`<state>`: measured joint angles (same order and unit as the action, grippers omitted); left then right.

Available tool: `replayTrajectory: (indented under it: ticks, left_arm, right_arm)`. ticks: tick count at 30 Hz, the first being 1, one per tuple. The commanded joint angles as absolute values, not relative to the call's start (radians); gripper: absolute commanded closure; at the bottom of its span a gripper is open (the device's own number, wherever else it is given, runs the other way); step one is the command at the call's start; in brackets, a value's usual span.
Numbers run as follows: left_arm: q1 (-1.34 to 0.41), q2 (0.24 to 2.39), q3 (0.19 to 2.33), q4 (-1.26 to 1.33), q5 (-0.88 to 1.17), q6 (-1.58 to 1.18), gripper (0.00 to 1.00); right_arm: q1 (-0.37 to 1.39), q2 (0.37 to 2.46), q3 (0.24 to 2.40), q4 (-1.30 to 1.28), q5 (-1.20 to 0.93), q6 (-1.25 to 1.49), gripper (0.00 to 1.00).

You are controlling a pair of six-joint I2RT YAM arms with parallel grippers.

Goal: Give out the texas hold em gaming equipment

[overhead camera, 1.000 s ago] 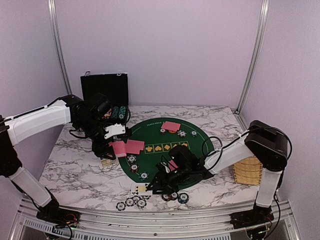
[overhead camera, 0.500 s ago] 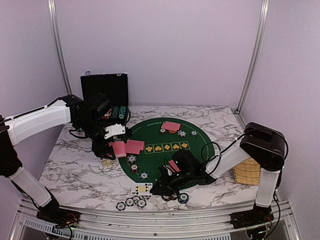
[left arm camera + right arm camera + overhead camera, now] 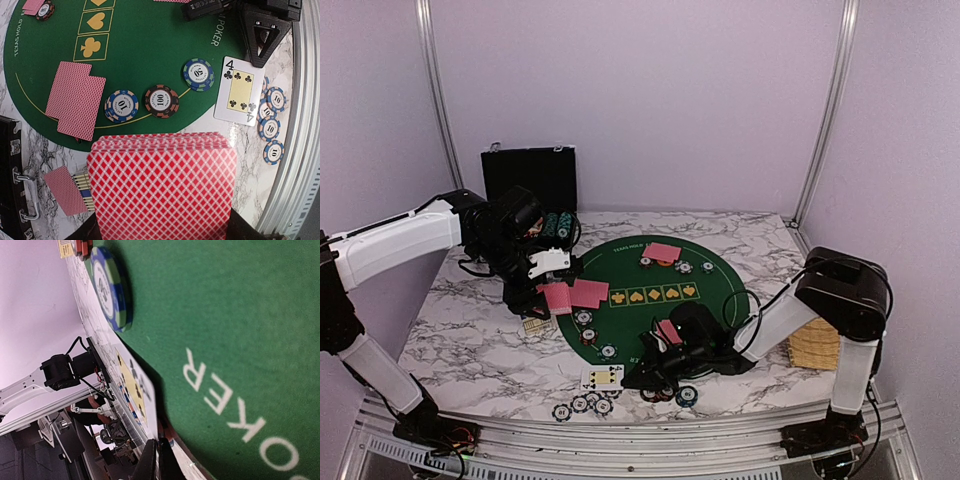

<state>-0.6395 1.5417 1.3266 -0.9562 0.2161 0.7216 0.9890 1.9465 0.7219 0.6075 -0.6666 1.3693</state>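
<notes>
While clamped in left gripper (image 3: pixel 552 292): thick deck of red-backed cards (image 3: pixel 161 187), diamond-lattice print, above left rim of round green felt mat (image 3: pixel 150 45). Right gripper (image 3: pixel 634 378) pinched closed, low at near mat edge, just beside glossy face-up four of clubs (image 3: pixel 239 90); round stripe-edged chips (image 3: pixel 161 101) near.

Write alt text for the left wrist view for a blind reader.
A deck of red-backed cards fills the lower frame, clamped in the left gripper. Beyond it, a green poker mat carries two overlapping face-down cards and three chips marked 10, 100 and 50 near its edge. A face-up four of clubs lies at the mat's edge.
</notes>
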Motion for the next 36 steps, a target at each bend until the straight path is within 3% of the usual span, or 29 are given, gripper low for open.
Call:
replayTrajectory:
  ticks: [1,13,25,33,36]
  left_arm:
    - [-0.638,1.511,1.343,-0.991,0.216,0.727,1.00]
    - [-0.638,1.515,1.346,-0.990,0.221,0.727,1.00]
    - [-0.638,1.518,1.344,-0.991,0.223,0.724,1.00]
    - [-0.638,1.518,1.343,-0.991,0.222,0.724,1.00]
    - [-0.638,1.516,1.343,-0.991,0.222,0.725,1.00]
  right_arm:
    - [0.986,1.965,0.734,0.608,-0.658,1.372,1.00]
    - [0.961,1.864,0.711,0.561,-0.660,1.295,1.00]
    - [0.873,1.761,0.681,0.596,-0.793,1.250,1.00]
    - [0.809,1.723,0.746,0.373,-0.800,1.119,1.00]
    - [0.827,1.743,0.807,0.229,-0.764,1.034,0.85]
